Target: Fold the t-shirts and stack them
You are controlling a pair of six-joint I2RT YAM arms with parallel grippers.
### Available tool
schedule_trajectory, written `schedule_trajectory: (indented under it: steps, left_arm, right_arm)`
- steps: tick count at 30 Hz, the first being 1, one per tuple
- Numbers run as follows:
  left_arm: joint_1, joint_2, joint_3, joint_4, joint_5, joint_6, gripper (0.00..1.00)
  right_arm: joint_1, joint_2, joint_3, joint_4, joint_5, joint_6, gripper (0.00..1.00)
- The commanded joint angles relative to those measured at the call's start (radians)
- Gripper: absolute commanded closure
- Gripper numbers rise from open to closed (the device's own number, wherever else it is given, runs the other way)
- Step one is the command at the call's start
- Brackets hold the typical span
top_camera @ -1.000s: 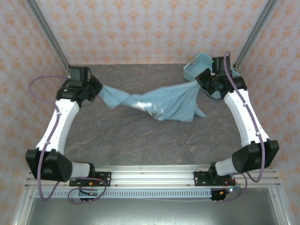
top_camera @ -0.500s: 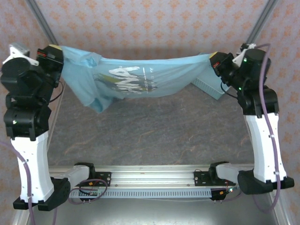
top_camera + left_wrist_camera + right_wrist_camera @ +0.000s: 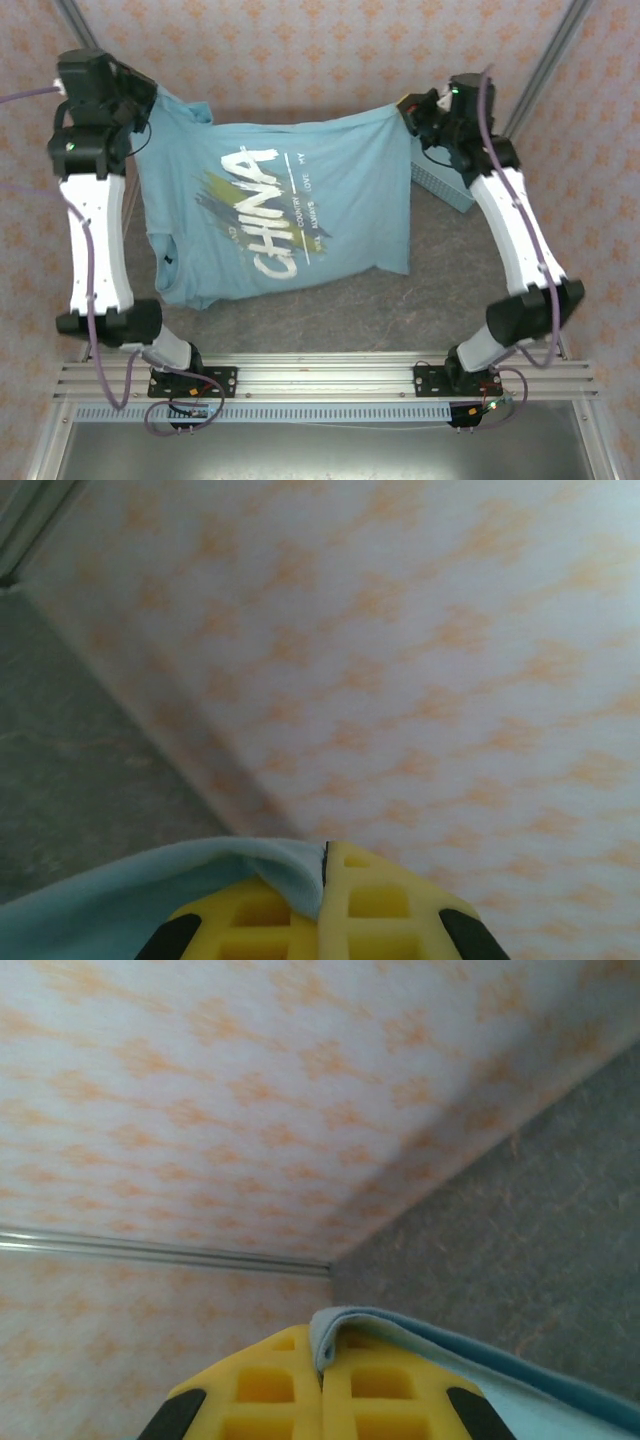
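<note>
A light blue t-shirt (image 3: 275, 205) hangs spread out between my two raised arms, its white block letters facing the top camera. My left gripper (image 3: 145, 95) is shut on the shirt's upper left corner; in the left wrist view the blue cloth (image 3: 180, 875) is pinched between the yellow fingers (image 3: 375, 900). My right gripper (image 3: 408, 108) is shut on the upper right corner, and the right wrist view shows a cloth fold (image 3: 345, 1325) clamped between its yellow fingers (image 3: 270, 1385). The shirt's lower edge hangs down towards the table.
A light blue lattice basket (image 3: 440, 182) stands at the back right, partly behind the shirt and my right arm. The grey table (image 3: 450, 280) lies below, walled by patterned panels with metal posts in the back corners.
Both arms have lifted the t-shirt off the table and pulled it apart. It went from a slack bunch between the grippers to a stretched band to a flat hanging sheet.
</note>
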Motion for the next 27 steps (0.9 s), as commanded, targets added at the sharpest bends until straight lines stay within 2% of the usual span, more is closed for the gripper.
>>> schedule_trajectory:
  steps: [1,5,10,12,14,17,20,22,24,26,27]
  left_arm:
    - [0.044,0.040,0.030,0.024,0.071,0.043,1.00]
    - [0.102,0.137,0.189,0.078,0.130,0.027,1.00]
    - [0.142,0.292,0.671,-0.007,0.144,0.044,1.00]
    - [0.154,0.273,0.717,0.032,0.132,0.044,1.00]
    - [0.157,0.216,0.677,0.073,0.110,0.052,1.00]
    - [0.156,0.107,0.566,0.080,0.091,0.079,1.00]
    - [0.140,-0.004,0.398,-0.011,0.073,0.125,1.00]
    - [0.098,-0.118,0.167,-0.040,0.040,0.174,1.00]
    - [0.048,-0.245,-0.133,-0.013,0.003,0.156,1.00]
    - [-0.010,-0.366,-0.456,0.062,-0.012,0.109,1.00]
    - [-0.047,-0.418,-0.607,0.064,-0.036,0.084,1.00]
  right_arm:
    - [0.004,0.114,0.127,0.133,-0.068,0.032,1.00]
    - [0.004,0.293,0.373,0.110,-0.085,0.009,1.00]
    - [-0.015,0.468,0.838,-0.055,-0.044,-0.029,1.00]
    - [-0.034,0.496,0.949,-0.082,-0.008,-0.019,1.00]
    - [-0.061,0.490,0.971,-0.078,0.013,0.005,1.00]
    - [-0.093,0.461,0.958,-0.111,0.028,-0.009,1.00]
    - [-0.102,0.452,0.925,-0.183,-0.007,-0.051,1.00]
    - [-0.096,0.451,0.879,-0.296,-0.032,-0.089,1.00]
    - [-0.083,0.427,0.769,-0.415,-0.010,-0.137,1.00]
    - [-0.066,0.358,0.525,-0.423,0.035,-0.174,1.00]
    - [-0.061,0.300,0.340,-0.366,0.056,-0.168,1.00]
